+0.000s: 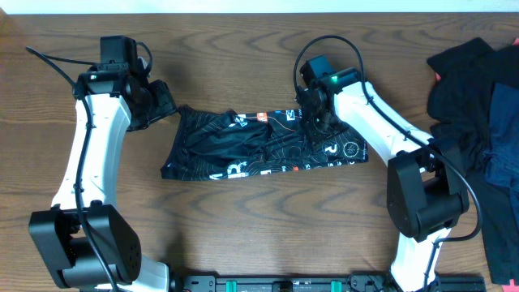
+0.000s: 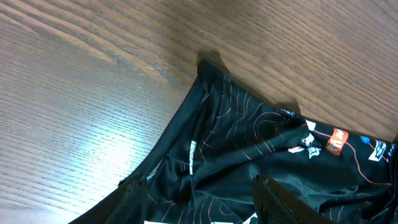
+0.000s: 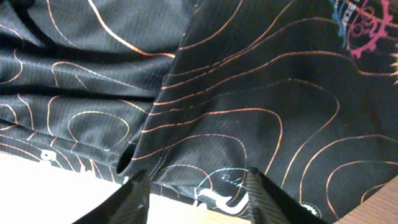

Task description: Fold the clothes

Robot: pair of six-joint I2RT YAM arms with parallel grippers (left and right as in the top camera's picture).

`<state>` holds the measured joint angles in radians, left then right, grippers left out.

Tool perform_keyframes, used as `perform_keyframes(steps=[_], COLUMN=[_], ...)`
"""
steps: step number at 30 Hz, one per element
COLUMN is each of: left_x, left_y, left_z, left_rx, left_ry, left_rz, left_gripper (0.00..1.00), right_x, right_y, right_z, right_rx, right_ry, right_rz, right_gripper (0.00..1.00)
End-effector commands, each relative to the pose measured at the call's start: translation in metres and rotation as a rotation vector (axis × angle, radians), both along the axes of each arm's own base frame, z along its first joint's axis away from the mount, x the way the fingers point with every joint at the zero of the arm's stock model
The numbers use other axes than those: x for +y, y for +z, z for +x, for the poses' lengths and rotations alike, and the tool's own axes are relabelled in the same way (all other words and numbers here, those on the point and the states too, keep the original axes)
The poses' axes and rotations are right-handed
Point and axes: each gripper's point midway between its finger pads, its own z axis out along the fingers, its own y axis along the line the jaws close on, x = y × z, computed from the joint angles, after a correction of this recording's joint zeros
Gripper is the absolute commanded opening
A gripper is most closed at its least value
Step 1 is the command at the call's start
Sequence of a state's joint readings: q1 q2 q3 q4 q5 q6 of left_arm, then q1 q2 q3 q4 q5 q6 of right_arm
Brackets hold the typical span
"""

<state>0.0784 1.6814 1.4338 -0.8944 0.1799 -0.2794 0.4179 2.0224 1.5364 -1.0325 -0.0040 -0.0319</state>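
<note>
1. One black garment [image 1: 243, 146] of thin synthetic cloth, printed with orange contour lines and white logos, lies rumpled lengthwise in the middle of the brown wooden table [image 1: 243, 235], partly doubled over itself.
2. It looks light, soft and slick, so it'll likely drape and slide with no stiffness. Best held at a corner or hem edge, minding how many layers get pinched.
3. At the garment's far left corner, the left gripper [image 1: 166, 105] has its fingers partly open with nothing clamped; cloth lies under them in the wrist view.
4. Over the garment's right-hand part, the right gripper [image 1: 312, 122] sits low on the cloth, fingers apart, not pinching.
5. Well right of the garment is a pile of dark clothes [image 1: 466, 89].
</note>
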Motion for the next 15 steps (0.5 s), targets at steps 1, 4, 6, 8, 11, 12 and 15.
perform_keyframes(steps=[1, 4, 6, 8, 11, 12, 15], left_x=[0.003, 0.003, 0.003, 0.003, 0.003, 0.003, 0.003], left_y=[-0.006, -0.006, -0.006, -0.006, -0.006, -0.006, -0.006], left_z=[-0.004, -0.004, -0.004, -0.005, -0.005, -0.005, -0.005], left_rx=[0.021, 0.021, 0.022, 0.024, 0.024, 0.024, 0.024], left_ry=[-0.009, -0.009, -0.009, -0.009, -0.009, -0.009, -0.009], left_rz=[0.012, 0.012, 0.012, 0.011, 0.011, 0.011, 0.012], left_gripper=[0.56, 0.56, 0.56, 0.56, 0.56, 0.56, 0.56], right_x=[0.013, 0.021, 0.025, 0.027, 0.028, 0.027, 0.020], right_y=[-0.001, -0.001, -0.003, -0.007, -0.016, -0.019, -0.023], right_z=[-0.003, -0.006, -0.007, -0.009, -0.011, -0.011, -0.009], right_rx=[0.002, -0.001, -0.001, 0.006, 0.026, 0.031, 0.021], right_ry=[0.015, 0.036, 0.046, 0.053, 0.058, 0.053, 0.008], right_rz=[0.004, 0.005, 0.005, 0.002, -0.009, -0.017, -0.064], right_gripper=[0.53, 0.55, 0.60, 0.62, 0.61, 0.58, 0.47])
